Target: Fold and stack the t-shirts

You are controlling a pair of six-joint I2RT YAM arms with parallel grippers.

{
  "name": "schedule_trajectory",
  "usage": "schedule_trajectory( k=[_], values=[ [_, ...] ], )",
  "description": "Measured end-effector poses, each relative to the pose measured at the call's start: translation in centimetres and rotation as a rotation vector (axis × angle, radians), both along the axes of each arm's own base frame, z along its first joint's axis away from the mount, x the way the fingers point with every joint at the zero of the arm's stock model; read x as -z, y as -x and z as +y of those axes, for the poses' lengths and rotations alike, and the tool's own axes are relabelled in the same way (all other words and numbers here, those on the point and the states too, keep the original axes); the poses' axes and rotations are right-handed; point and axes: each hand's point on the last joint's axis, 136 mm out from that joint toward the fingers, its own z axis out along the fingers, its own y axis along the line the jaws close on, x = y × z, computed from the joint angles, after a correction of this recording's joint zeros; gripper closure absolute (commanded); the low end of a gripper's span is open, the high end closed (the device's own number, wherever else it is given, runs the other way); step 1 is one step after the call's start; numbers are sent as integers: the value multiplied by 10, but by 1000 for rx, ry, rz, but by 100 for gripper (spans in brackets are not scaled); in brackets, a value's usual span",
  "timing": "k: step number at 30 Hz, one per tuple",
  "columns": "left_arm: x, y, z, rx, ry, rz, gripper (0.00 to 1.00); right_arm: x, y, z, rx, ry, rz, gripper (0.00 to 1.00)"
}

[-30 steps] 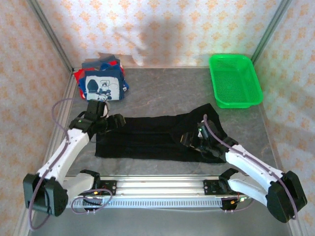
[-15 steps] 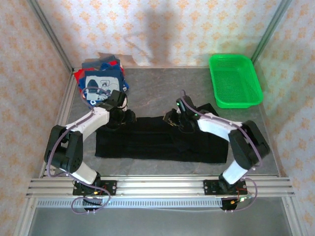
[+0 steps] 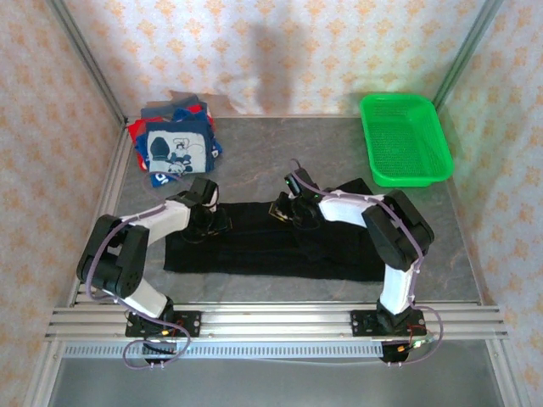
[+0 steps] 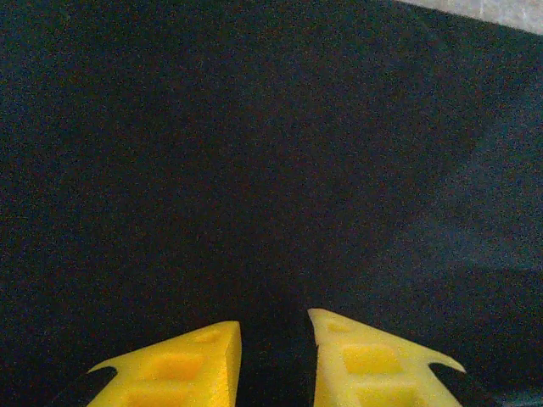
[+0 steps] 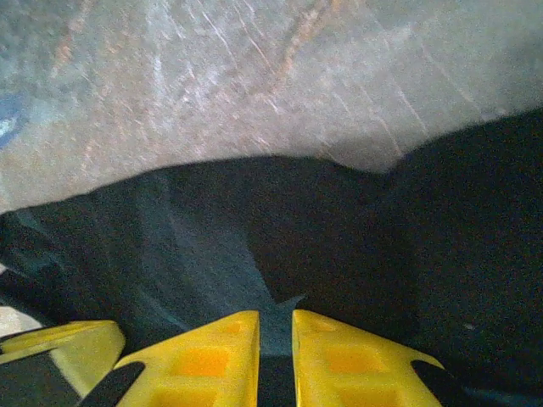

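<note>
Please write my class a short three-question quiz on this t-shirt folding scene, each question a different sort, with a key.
1. True or false: the green basket holds a red t-shirt.
2. The left gripper and right gripper are both down on which t-shirt? A) the grey one B) the black t-shirt C) the red one
3. Fill in: the stack of folded t-shirts sits at the far ____ corner of the table.
Key: 1 false; 2 B; 3 left.
</note>
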Motion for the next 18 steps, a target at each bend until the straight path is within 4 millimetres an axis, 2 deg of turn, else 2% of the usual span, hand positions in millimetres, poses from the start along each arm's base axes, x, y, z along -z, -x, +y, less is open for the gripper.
schedule_trajectory(
  k=[4, 7, 12, 15, 18],
  values=[
    [-1, 6, 1, -20, 13, -10, 73, 15, 15, -6, -31, 42, 24, 83],
    [-6, 11, 2, -39, 26, -17, 71, 14, 19, -8, -52, 63, 9, 85],
    [-38, 10, 5, -62, 39, -85, 68, 16, 22, -14, -63, 93, 0, 86],
    [-57, 1, 14, -110, 35, -116, 68, 17, 24, -19, -60, 114, -9, 86],
    [-62, -8, 35, -194, 31, -118, 68, 17, 26, -24, -55, 133, -19, 86]
  ],
)
